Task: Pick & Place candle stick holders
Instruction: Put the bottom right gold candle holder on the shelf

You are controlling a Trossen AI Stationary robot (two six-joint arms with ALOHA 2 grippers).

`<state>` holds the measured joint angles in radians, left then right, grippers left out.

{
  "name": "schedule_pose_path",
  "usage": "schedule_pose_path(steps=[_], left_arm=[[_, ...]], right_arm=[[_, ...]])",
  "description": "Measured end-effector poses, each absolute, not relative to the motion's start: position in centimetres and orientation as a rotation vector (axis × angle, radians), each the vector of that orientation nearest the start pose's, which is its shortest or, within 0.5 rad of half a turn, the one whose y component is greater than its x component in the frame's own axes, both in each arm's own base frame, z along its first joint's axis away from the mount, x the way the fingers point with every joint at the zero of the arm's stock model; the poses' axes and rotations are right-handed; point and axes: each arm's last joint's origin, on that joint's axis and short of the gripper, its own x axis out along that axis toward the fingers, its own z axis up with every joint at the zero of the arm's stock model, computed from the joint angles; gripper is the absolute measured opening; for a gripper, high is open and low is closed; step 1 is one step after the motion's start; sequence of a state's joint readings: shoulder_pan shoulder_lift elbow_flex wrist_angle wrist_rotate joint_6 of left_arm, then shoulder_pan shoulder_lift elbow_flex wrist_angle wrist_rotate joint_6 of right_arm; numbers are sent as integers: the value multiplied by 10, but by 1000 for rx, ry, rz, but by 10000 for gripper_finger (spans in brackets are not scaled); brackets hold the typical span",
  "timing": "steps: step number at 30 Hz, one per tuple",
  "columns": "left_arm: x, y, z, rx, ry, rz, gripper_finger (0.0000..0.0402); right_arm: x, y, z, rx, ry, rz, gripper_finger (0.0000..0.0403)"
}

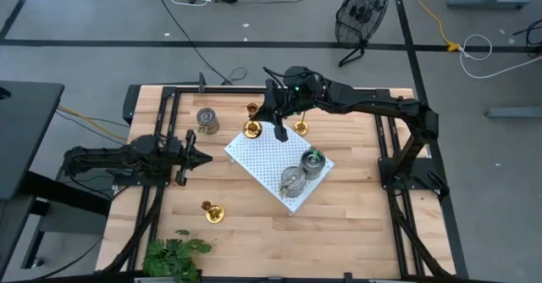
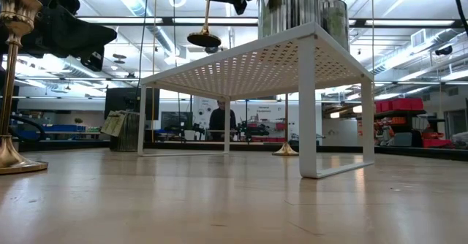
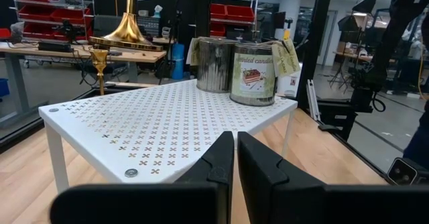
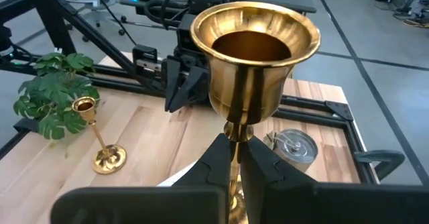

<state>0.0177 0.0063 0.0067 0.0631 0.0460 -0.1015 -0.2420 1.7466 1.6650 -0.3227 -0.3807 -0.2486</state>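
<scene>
Right gripper [image 4: 234,158] pinches a brass holder [image 4: 253,56] by its stem above the white board [image 1: 275,164]'s edge. Lower it upright, beside the cans [image 3: 234,70]. Left gripper [image 3: 234,160] idle, fingers pressed together.

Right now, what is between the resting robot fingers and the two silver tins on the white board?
Only the bare white perforated board lies between the left gripper, fingers shut, and the two squat silver tins. The left wrist view shows it.

Two tins [image 1: 302,172] crowding board's [image 1: 254,154] near corner
</scene>
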Motion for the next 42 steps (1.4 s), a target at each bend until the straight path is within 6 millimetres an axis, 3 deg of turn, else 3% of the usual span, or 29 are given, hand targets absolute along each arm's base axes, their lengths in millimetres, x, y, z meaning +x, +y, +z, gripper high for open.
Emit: schedule_pose_path(steps=[18,29,42], left_arm=[[97,0,171,-100,-62,-32,25],[97,0,171,-99,-62,-32,25],[97,0,172,-99,-62,-31,25]], right_arm=[[390,-102,365,-112,371,103,16],[385,-120,324,-79,435,66,16],[375,-143,302,24,452,-15,17]])
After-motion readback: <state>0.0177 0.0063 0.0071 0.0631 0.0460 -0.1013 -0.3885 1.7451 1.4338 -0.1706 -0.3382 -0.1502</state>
